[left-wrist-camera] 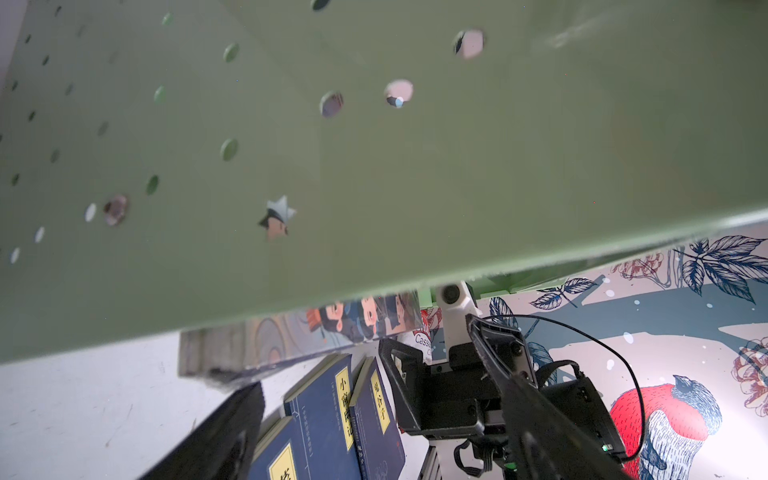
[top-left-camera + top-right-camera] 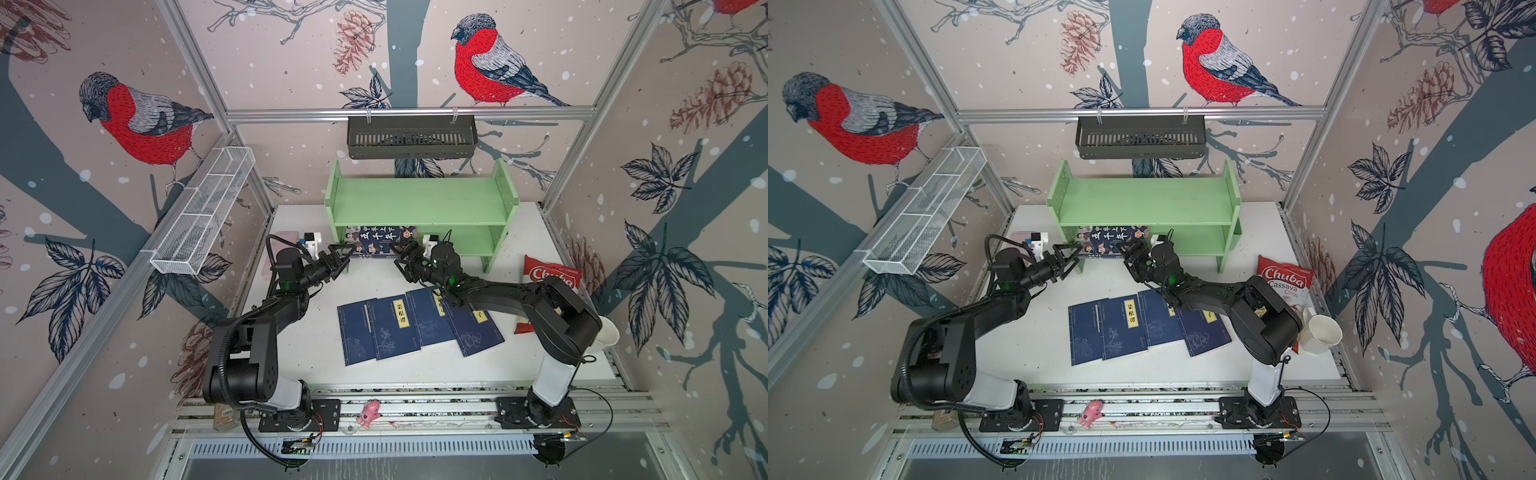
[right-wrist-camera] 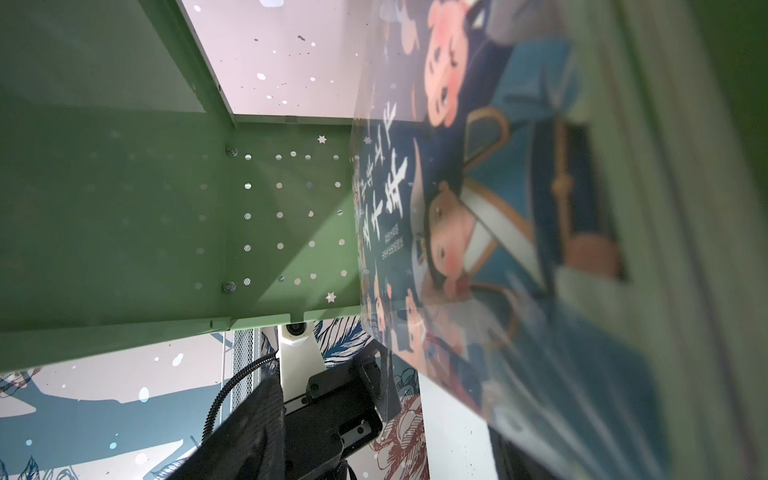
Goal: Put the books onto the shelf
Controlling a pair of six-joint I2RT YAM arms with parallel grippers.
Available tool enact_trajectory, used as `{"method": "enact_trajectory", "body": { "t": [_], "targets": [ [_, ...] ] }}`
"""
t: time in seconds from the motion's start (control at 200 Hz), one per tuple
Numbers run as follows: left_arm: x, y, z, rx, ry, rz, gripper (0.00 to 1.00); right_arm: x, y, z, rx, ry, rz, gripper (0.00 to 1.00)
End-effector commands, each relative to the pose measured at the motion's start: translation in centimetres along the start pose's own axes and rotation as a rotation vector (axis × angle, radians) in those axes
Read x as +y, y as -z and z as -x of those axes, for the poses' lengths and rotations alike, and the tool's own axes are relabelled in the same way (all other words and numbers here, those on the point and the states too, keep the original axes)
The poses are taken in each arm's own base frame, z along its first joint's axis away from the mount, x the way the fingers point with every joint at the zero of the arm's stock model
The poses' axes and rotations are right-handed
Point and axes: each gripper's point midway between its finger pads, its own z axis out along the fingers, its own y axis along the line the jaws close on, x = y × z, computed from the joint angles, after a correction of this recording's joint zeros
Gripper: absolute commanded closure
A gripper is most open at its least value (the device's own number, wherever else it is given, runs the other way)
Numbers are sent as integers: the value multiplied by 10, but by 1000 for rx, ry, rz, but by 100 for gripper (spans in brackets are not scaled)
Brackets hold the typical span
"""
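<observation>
The larger cartoon-covered book [image 2: 380,241] [image 2: 1113,241] lies on the lower tier of the light green shelf [image 2: 419,199] [image 2: 1142,199], with its near edge sticking out in front. My left gripper [image 2: 347,254] [image 2: 1073,252] stands open just left of that book, by the shelf's left leg. My right gripper [image 2: 400,249] [image 2: 1128,249] is open at the book's right near corner. Several dark navy books [image 2: 395,328] [image 2: 1127,330] lie fanned out mid-table. The right wrist view has the cartoon book [image 3: 457,228] close up, covering one finger. The left wrist view is mostly shelf panel [image 1: 374,166].
A black slotted basket [image 2: 411,137] hangs above the shelf. A white wire tray [image 2: 203,212] is on the left wall. A pink case [image 2: 286,240] lies behind the left gripper. A red chips bag [image 2: 552,274] and a white cup [image 2: 606,332] stand at the right.
</observation>
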Motion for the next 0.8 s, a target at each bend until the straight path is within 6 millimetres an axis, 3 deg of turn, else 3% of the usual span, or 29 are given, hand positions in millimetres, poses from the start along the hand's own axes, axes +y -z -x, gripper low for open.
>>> {"method": "enact_trajectory", "body": {
  "t": [0.0,0.16,0.31,0.435,0.796],
  "targets": [
    [-8,0,6,-15,-65,-24,10,19,10,-2,-17,35,57,22],
    [-11,1,2,-2,-63,-32,10,22,34,-3,-55,83,35,22],
    [-15,4,0,1,-82,-34,10,11,51,8,-95,82,6,21],
    [-15,4,-2,5,-82,-32,10,3,55,15,-106,72,-1,21],
    [-7,1,0,3,-78,-14,10,9,55,35,-138,60,49,21]
  ]
}}
